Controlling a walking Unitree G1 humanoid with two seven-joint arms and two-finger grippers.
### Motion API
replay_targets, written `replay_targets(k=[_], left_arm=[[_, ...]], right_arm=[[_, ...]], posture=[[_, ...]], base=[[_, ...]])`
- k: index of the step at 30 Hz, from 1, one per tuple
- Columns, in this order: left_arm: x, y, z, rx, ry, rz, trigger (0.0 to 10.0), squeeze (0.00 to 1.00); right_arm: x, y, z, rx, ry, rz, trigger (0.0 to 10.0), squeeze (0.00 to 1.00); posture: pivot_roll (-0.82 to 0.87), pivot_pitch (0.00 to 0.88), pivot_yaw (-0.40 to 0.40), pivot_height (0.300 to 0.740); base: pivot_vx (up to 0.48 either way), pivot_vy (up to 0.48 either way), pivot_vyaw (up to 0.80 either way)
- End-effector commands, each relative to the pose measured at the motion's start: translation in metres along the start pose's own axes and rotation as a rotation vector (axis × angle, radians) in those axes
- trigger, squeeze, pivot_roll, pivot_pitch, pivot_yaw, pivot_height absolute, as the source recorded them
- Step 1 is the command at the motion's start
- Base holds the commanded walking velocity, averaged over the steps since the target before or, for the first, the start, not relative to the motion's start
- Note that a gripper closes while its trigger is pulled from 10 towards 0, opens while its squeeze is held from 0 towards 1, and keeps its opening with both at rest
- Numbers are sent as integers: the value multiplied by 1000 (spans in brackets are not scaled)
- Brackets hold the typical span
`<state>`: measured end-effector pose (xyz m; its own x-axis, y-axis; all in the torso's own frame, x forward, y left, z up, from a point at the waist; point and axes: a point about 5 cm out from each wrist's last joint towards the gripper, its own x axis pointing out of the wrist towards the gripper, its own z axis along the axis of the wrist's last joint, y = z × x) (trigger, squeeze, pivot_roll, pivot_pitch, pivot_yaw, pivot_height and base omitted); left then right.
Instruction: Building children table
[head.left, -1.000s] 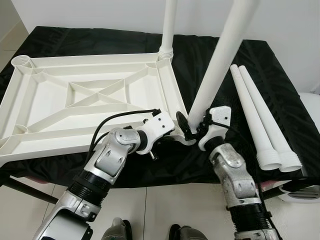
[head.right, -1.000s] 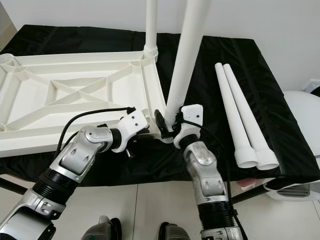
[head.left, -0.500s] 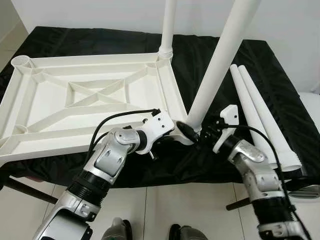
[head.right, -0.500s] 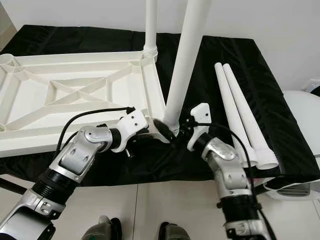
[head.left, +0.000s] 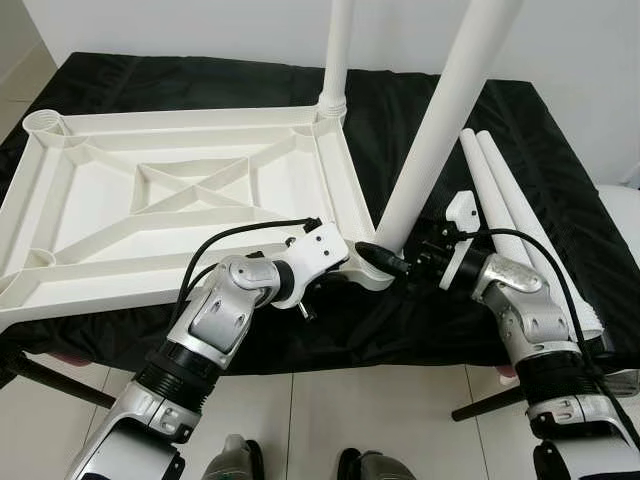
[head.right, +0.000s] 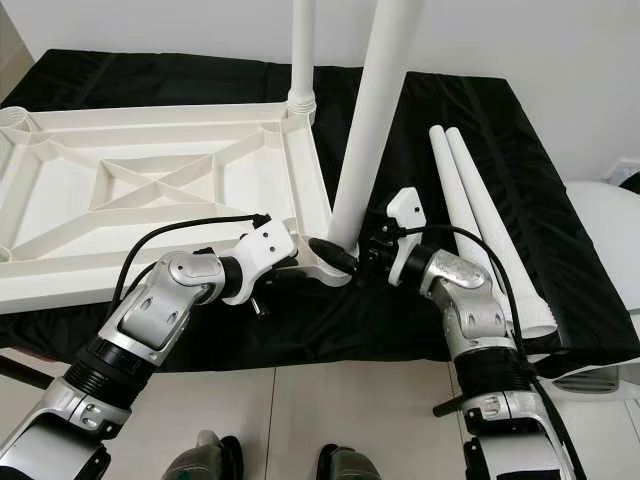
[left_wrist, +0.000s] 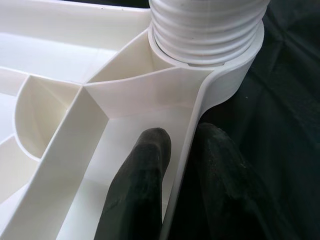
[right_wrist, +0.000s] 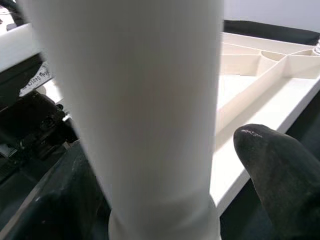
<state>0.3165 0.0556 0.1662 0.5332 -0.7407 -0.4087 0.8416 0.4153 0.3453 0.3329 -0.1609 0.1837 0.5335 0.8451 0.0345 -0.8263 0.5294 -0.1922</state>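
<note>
A white table top (head.left: 180, 120) lies upside down on black cloth. One white leg (head.left: 338, 50) stands upright in its far right corner. A second leg (head.left: 440, 110) leans, its threaded end (left_wrist: 207, 25) in the near right corner socket. My right gripper (head.left: 392, 262) reaches in from the right and straddles that leg's base, open; one finger (right_wrist: 272, 165) stands slightly off the leg (right_wrist: 150, 100). My left gripper (left_wrist: 185, 165) is shut on the table top's rim just beside that socket, one finger (left_wrist: 142, 185) inside and one outside.
Two loose white legs (head.left: 510, 230) lie side by side on the black cloth (head.left: 200, 75) to the right, close behind my right forearm. A white appliance (head.left: 620, 215) stands beyond the table's right edge. Tiled floor and my feet lie below the near edge.
My right arm has swung from in front of the leaning leg round to its right side, the gripper staying at the leg's base. The left arm and table top have not moved.
</note>
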Motion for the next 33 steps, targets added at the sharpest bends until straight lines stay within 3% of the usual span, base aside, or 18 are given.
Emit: replay_targets(k=[1,6,7,8,9,27,28,29,33], left_arm=[[-1,0,-4,3,15,51,10000,0],[0,0,-4,4,15,51,10000,0],[0,0,-4,6,15,49,10000,0],[0,0,-4,6,15,49,10000,0],[0,0,-3,7,15,46,10000,0],[0,-2,-3,8,14,38,10000,0],[0,-2,-4,7,15,38,10000,0],[0,-2,-4,7,16,39,10000,0],[0,-2,-4,7,17,38,10000,0]], right_arm=[[0,-1,-1,-8,0,18,10000,0],[2,-4,-2,-12,-5,24,10000,0],[1,-4,-4,-6,-6,29,784,0],[1,-4,-4,-6,-6,29,784,0],[1,-4,-5,-3,-5,36,0,0],[-5,6,-10,41,-54,2,0,0],[-5,7,-10,37,-57,-18,627,0],[-5,8,-11,35,-58,-46,10000,0],[-3,11,-12,40,-58,-102,10000,0]], posture=[[-35,108,-5,740],[-34,104,-4,740],[-37,99,-2,740],[-37,99,-2,740],[-37,99,-2,740],[-43,107,0,740],[-43,107,0,740],[-44,110,0,740],[-46,111,1,740]], base=[[0,0,0],[0,0,0],[0,0,0],[0,0,0],[0,0,0],[0,0,0],[0,0,0],[0,0,0],[0,0,0]])
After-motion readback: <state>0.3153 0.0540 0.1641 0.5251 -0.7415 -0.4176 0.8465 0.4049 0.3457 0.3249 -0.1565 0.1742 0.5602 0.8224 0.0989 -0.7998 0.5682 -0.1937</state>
